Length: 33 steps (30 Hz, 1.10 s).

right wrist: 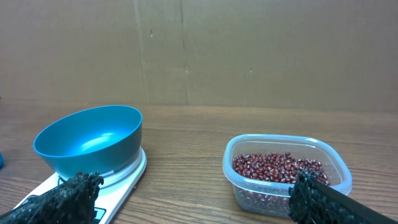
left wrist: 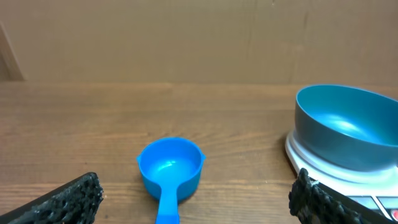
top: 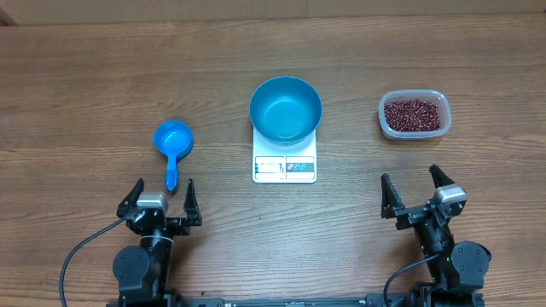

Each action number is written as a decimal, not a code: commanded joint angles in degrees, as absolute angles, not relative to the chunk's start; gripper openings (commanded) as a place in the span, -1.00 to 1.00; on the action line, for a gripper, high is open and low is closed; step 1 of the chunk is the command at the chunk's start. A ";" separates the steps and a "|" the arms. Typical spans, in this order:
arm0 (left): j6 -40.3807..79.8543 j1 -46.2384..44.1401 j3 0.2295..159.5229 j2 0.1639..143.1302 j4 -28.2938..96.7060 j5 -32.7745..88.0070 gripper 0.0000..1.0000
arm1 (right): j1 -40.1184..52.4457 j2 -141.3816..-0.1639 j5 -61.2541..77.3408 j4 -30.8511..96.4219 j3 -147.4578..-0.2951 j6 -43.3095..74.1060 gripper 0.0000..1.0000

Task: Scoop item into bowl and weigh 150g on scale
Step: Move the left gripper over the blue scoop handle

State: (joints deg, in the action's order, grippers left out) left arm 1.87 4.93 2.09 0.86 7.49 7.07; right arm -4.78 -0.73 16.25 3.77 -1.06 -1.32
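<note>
Two grippers are sitting at the near edge of the table (top: 85, 85). Is either one holding anything? — Mia

Neither. The left gripper (top: 163, 186) and the right gripper (top: 409, 175) are both spreading their jaws wide, and neither wrist view is showing anything held between the fingers. — Tom

Where are the beans (top: 413, 113) lying, then? — Mia

All of them are sitting in the clear tub (top: 384, 119) on the right, straight ahead of the right gripper and well apart from the bowl (top: 285, 107). The bowl is looking empty. — Tom

Why is the bowl resting on the scale (top: 284, 168) already? — Mia

I'm guessing it is so the weight can be read while beans are going in. The bowl is covering the back of the scale and leaving the display and button strip showing at the front. The reading is too small for me to make out. — Tom

And the scoop (top: 173, 141)? — Mia

It is lying cup-up on the left, near the scale but not touching it. Its handle is pointing back at the left gripper, with the handle's end sitting just between the fingertips. I'm reading that as laid out for that arm to take it by the handle. — Tom

But the beans are waiting on the other side. — Mia

Yes, so I'm expecting the loaded scoop to be travelling past the bowl, where spilling is the risk. No scooping is showing yet. — Tom
</note>
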 commanded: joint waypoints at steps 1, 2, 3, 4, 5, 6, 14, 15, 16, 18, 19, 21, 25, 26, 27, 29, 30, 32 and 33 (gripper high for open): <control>2.96 5.23 6.37 0.47 10.98 8.36 0.99 | -4.47 -0.16 16.14 3.36 -0.45 -1.78 1.00; 2.52 5.23 7.68 0.75 12.21 8.34 1.00 | -4.47 -0.19 16.14 3.36 -0.45 -1.78 1.00; 2.35 5.23 8.80 1.17 13.26 8.12 1.00 | -4.47 -0.19 16.14 3.36 -0.45 -1.78 1.00; 2.35 5.23 10.28 1.93 14.55 7.60 0.99 | -4.47 -0.19 16.14 3.36 -0.45 -1.78 0.99; 2.35 5.23 11.49 2.74 15.59 7.03 0.99 | -4.47 -0.19 16.14 3.36 -0.45 -1.78 0.99; 2.33 5.26 12.82 3.88 16.58 6.59 0.99 | -4.47 -0.19 16.14 3.36 -0.45 -1.78 1.00; 0.45 5.23 25.28 20.80 22.26 6.22 0.99 | -4.47 -0.19 16.14 3.36 -0.45 -1.78 1.00; -0.05 5.23 26.98 23.31 22.79 6.20 1.00 | -4.47 -0.19 16.14 3.36 -0.45 -1.78 1.00; -0.58 5.23 29.26 26.59 23.42 6.20 0.99 | -4.47 -0.16 16.14 3.36 -0.45 -1.78 1.00; -1.28 5.23 32.91 31.86 24.27 6.20 1.00 | -4.47 -0.19 16.14 3.36 -0.45 -1.78 1.00; -1.32 5.23 34.89 34.61 24.77 6.20 0.99 | -4.47 -0.19 16.14 3.36 -0.45 -1.78 1.00; -1.34 5.26 39.24 40.51 25.67 6.20 0.99 | -4.47 -0.19 16.14 3.36 -0.45 -1.78 1.00; -1.41 5.23 47.57 50.48 29.43 6.28 1.00 | -4.47 -0.19 16.14 3.36 -0.45 -1.78 1.00; -1.89 5.23 50.13 53.12 31.29 6.70 1.00 | -4.47 -0.19 16.14 3.36 -0.45 -1.78 1.00; -2.70 5.26 52.86 55.86 33.28 7.25 1.00 | -4.47 -0.19 16.14 3.36 -0.45 -1.78 1.00; -3.90 5.26 59.99 62.70 38.59 7.35 1.00 | -4.47 -0.19 16.14 3.36 -0.45 -1.78 1.00; -4.40 5.26 62.22 64.82 40.18 7.31 0.99 | -4.47 -0.19 16.14 3.36 -0.45 -1.78 1.00; -5.58 5.26 67.59 69.80 43.83 7.31 1.00 | -4.47 -0.19 16.14 3.36 -0.45 -1.78 1.00; -6.09 5.26 70.24 72.25 45.47 7.31 0.99 | -4.47 -0.19 16.14 3.36 -0.45 -1.78 1.00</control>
